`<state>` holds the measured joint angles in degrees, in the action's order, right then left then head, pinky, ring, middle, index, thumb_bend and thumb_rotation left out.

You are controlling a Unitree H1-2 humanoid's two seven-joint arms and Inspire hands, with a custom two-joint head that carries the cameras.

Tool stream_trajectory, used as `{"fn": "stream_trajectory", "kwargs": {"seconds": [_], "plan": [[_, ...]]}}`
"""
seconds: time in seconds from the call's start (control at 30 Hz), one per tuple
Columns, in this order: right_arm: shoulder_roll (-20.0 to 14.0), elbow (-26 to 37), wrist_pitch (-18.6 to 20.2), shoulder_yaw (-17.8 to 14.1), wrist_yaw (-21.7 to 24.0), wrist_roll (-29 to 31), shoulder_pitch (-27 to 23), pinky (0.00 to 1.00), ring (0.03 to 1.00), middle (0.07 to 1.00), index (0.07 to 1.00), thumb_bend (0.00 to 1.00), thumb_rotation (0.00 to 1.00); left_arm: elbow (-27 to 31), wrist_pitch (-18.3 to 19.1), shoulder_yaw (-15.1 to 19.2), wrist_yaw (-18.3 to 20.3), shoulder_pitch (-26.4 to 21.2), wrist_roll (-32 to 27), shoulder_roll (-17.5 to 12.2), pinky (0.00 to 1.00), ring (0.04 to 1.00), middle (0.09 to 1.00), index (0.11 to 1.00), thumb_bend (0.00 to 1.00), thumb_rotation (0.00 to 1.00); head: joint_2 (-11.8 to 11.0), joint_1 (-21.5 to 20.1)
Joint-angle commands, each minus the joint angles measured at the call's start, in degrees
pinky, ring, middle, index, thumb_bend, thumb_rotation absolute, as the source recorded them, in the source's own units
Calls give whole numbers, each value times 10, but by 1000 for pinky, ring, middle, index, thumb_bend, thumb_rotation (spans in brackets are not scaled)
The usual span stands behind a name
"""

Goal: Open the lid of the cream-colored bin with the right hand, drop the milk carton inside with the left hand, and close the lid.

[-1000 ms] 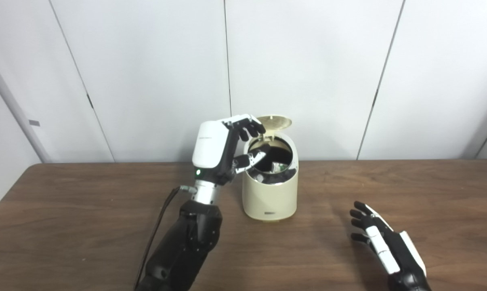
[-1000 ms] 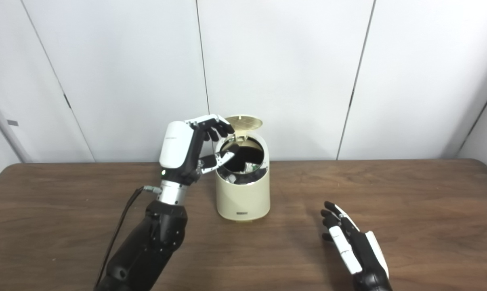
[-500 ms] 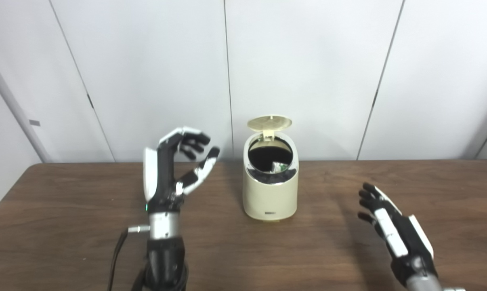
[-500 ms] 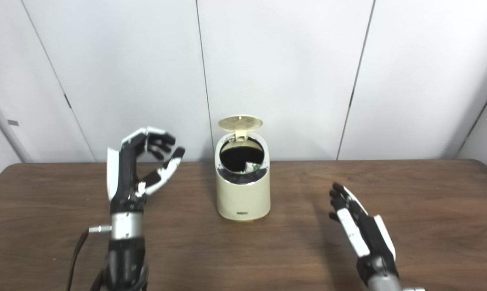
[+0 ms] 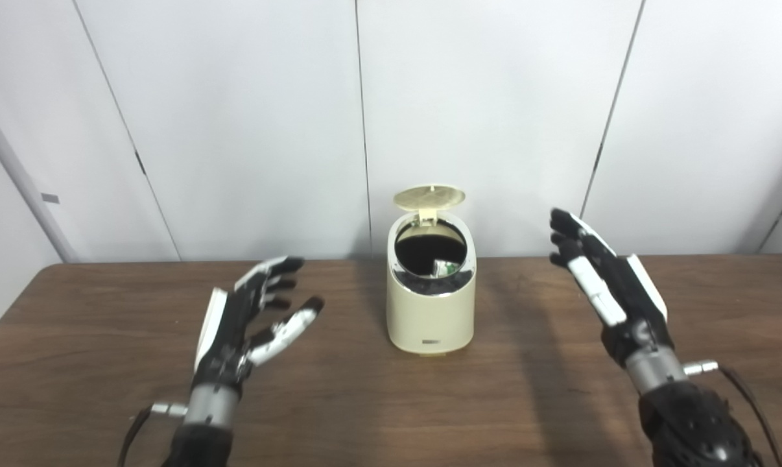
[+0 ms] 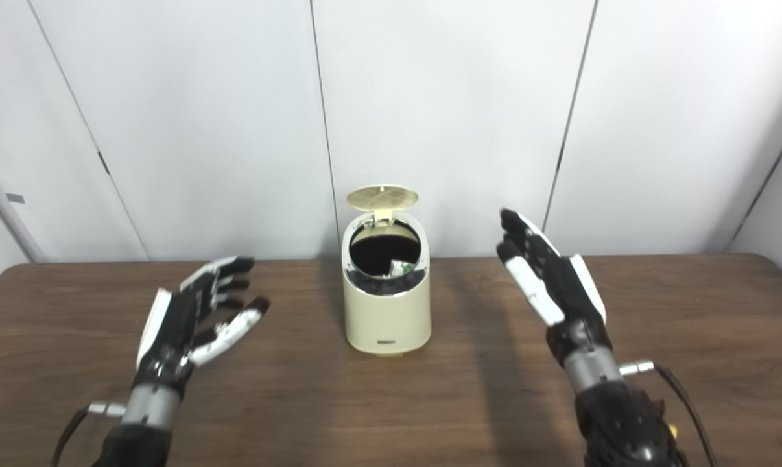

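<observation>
Bin point(image 5: 430, 311): standing upright on the table point(image 5: 106, 376), toward its far edge, midway between the hands.
Lid point(image 5: 429, 197): tilting up at the bin's far rim, leaving the mouth open.
Carton point(image 5: 444, 267): lying inside the bin, a white and green corner peeking over the near right of the opening.
Left hand point(image 5: 242, 327): hovering well left of the bin, released, fingers spreading, grasping nothing.
Right hand point(image 6: 550, 282): rising to the right of the bin, fingers stretching flat, empty.
Views: the right eye view is showing a little more of the carton; otherwise both are matching.

White panelled wall point(image 5: 482, 97), prob. wood table point(image 5: 106, 363)
</observation>
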<state>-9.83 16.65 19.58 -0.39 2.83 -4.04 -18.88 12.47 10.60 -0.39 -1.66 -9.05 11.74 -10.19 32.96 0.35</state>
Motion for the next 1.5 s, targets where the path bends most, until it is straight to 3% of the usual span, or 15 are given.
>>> {"fn": "stream_trajectory", "kwargs": {"seconds": [0.0, 0.2, 0.3, 0.63, 0.83, 0.93, 1.3, 1.47], "plan": [[-7, 11, -25, 13, -1, -28, -40, 828, 903, 909, 885, 573, 798, 22, 2, 3, 20, -7, -13, -11, 834, 884, 921, 945, 552, 727, 0, -2], [-25, -9, -13, 69, -3, -142, -104, 739, 872, 905, 883, 566, 842, 11, -4, 15, 41, 22, -62, -4, 915, 939, 978, 995, 564, 881, -4, -2], [-35, -27, -8, 88, 9, -175, -135, 772, 877, 917, 897, 550, 865, 6, -8, 14, 41, 31, -63, 1, 961, 958, 991, 1000, 574, 910, -5, 1], [-55, -81, 8, 141, 79, -236, -227, 828, 915, 937, 917, 582, 866, -10, -18, 17, 42, 52, -85, 22, 977, 997, 1000, 1000, 539, 895, -4, 2], [-78, -135, -29, 184, 106, -282, -266, 850, 921, 916, 901, 646, 910, -10, -19, 15, 44, 62, -87, 31, 998, 984, 999, 1000, 537, 885, -4, 2], [-89, -144, -42, 200, 118, -298, -272, 884, 931, 912, 894, 643, 904, -10, -18, 13, 45, 62, -84, 30, 981, 974, 996, 1000, 534, 884, -4, 4], [-114, -77, -12, 205, 180, -348, -238, 782, 858, 837, 840, 607, 862, -5, -7, 6, 47, 55, -75, 30, 977, 970, 993, 995, 556, 898, -2, 1], [-122, -59, -16, 203, 198, -366, -228, 752, 846, 816, 831, 606, 846, -3, -9, 5, 50, 55, -81, 31, 971, 969, 981, 981, 535, 894, 4, 3]]}}
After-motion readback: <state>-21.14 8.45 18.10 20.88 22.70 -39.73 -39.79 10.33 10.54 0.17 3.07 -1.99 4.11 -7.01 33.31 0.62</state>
